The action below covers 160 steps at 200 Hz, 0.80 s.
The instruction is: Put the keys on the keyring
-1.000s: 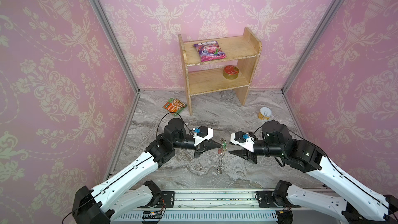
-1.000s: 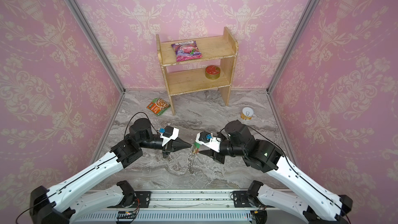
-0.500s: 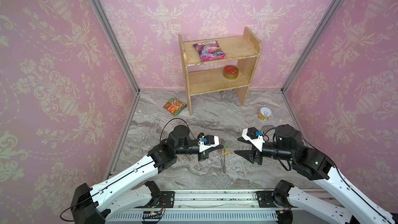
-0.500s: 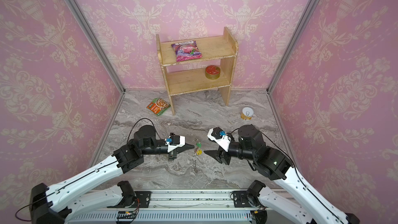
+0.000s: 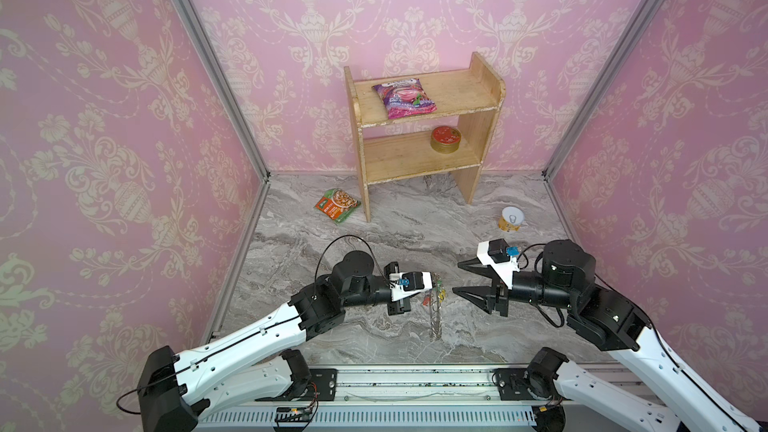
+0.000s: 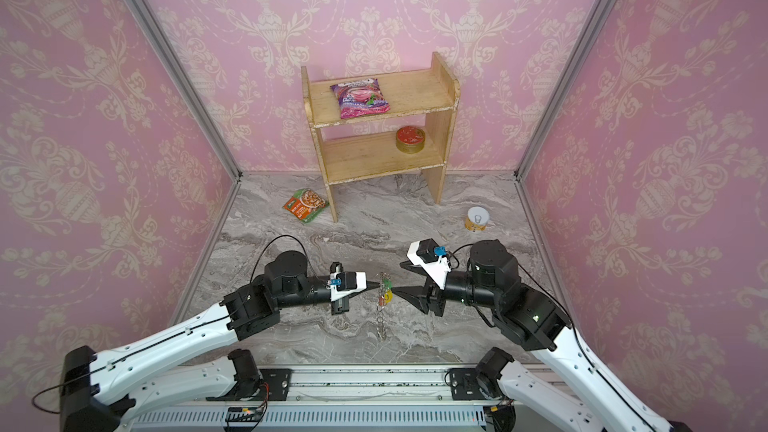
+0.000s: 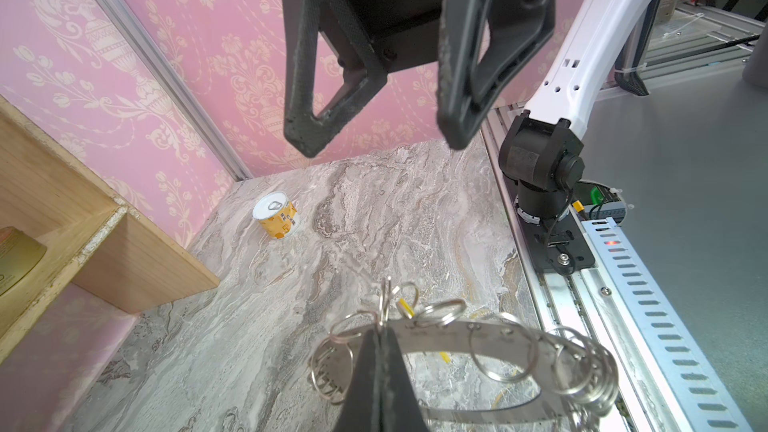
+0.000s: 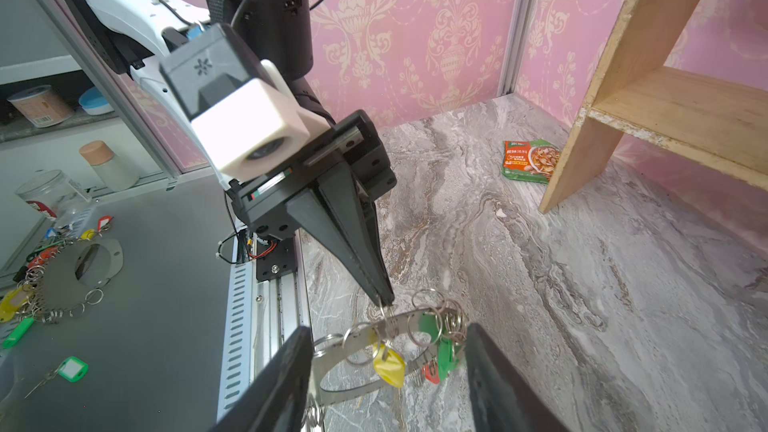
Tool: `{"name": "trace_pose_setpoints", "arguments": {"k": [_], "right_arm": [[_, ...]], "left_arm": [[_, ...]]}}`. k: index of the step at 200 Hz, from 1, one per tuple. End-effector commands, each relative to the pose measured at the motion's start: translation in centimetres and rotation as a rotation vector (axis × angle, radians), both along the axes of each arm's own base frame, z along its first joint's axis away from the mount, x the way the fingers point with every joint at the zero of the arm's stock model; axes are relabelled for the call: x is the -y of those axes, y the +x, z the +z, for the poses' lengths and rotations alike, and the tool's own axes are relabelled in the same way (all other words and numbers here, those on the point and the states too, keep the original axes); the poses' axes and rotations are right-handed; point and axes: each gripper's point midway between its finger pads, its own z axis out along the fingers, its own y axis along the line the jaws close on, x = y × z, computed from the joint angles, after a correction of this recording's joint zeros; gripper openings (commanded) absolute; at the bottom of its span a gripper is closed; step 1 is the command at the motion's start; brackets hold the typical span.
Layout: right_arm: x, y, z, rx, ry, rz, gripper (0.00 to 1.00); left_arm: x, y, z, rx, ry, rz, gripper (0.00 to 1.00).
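The left gripper [image 8: 384,300] pinches the keyring [image 8: 365,336]; the right gripper [image 5: 456,277] stands spread. Green-, yellow- and red-tagged keys [image 8: 388,364] hang on the ring; we judge threading complete.

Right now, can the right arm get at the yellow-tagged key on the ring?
Probably yes. The right gripper is open and faces the keyring, which the left gripper holds up; the yellow-tagged key hangs just ahead of it, nothing between.

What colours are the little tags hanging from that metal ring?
The tags are yellow, green and red, seen best in the right wrist view.
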Motion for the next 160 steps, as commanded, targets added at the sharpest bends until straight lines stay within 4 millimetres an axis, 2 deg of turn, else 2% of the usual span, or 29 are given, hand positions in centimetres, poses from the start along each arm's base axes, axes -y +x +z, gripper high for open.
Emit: {"name": "trace_pose_setpoints", "arguments": {"k": [1,51,87,160], "right_arm": [[-0.5,0.4,-1.1,-0.039,0.001,0.004,0.56],[-1.4,0.9,-2.4,-0.069,-0.019,0.034,0.48],[-1.5,0.8,-3.1,-0.093,-0.036,0.044,0.41],[-1.6,0.3,-3.7,-0.116,-0.036,0.067,0.35]], "left_arm": [[0.0,-0.1,1.7,0.074,-0.057,-0.002,0.0],[0.1,-1.0,3.2,0.08,-0.093,-0.042,0.0],[0.1,-1.2,3.5,0.079,-0.105,-0.053,0.0],[0.2,-1.4,4.5,0.084,-0.131,-0.064,0.0]]}}
